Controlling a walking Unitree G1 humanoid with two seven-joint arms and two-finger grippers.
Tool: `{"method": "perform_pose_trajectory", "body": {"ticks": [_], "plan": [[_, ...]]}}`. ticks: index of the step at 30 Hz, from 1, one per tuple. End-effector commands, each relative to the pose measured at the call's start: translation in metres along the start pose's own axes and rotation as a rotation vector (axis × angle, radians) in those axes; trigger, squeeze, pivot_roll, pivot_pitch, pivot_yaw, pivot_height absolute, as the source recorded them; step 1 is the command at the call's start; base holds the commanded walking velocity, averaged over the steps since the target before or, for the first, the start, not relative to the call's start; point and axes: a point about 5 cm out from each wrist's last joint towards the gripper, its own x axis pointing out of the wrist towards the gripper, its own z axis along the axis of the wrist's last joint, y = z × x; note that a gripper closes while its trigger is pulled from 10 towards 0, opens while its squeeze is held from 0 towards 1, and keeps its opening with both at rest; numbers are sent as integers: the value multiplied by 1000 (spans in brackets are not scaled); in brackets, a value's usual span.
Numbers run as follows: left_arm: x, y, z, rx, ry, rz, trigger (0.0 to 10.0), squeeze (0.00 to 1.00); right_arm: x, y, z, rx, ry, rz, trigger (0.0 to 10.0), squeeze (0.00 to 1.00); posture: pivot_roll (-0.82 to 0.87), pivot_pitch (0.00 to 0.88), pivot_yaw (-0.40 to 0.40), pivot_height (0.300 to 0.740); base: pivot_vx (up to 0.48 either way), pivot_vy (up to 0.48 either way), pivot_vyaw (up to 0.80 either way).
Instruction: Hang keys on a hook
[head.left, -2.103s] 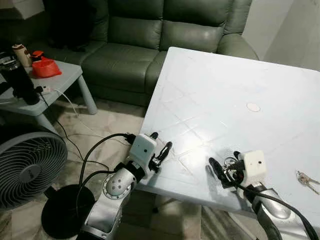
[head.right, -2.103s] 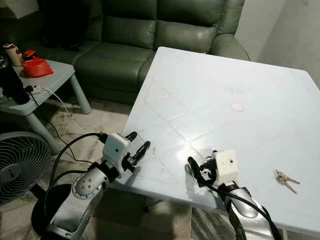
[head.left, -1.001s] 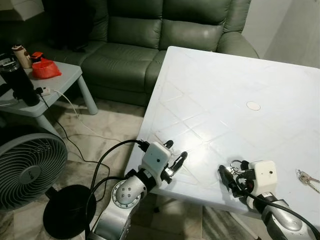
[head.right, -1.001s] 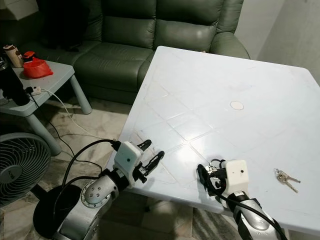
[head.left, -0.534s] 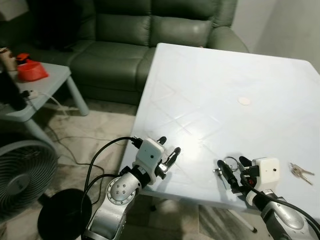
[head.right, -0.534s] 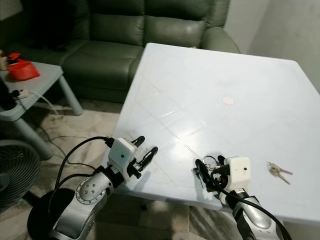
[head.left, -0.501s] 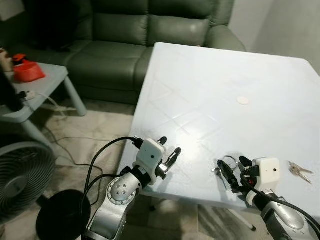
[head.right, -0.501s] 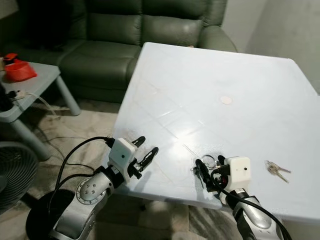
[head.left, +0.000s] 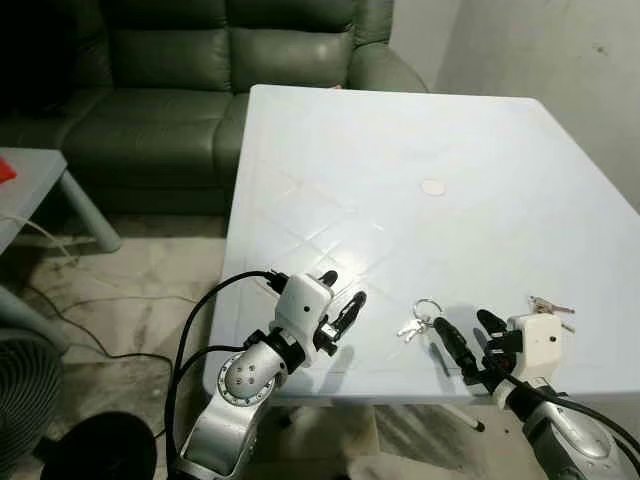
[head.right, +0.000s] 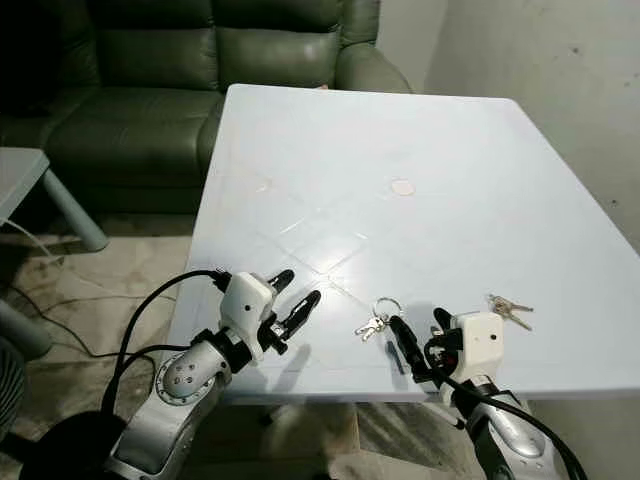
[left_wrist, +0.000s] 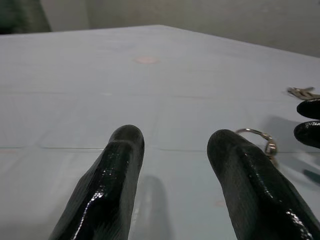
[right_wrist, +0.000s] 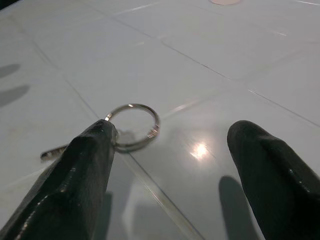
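Before you, a smooth, glossy pale table (head.left: 420, 150) bears shiny metal keys (head.right: 372, 318) on a bright ring, flanked by glossy black fingers (right_wrist: 75, 185) and a leathery green sofa (head.left: 200, 90).

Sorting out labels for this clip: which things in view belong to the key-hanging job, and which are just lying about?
Job:
- silver keys on a round metal ring, lying on the white table
- right gripper, open beside the ring
- left gripper, open

Lying about:
- second bunch of silver keys
- green leather sofa
- black cable on the floor
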Motion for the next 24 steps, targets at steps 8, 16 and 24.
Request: {"method": "perform_pose_trajectory", "body": {"ticks": [8,16,24], "plan": [[1,-2,4,20,-18,15,10000,0,0,0,6,-12,-30,17,10000,0,-90,104,-27,740,-93,155,0],[1,-5,3,26,-17,4,10000,0,-1,0,6,-21,-32,24,10000,0,-92,96,-28,740,0,0,0],[1,-8,3,23,-15,0,10000,0,0,0,7,-28,-32,21,10000,0,-94,89,-28,740,0,0,0]]}}
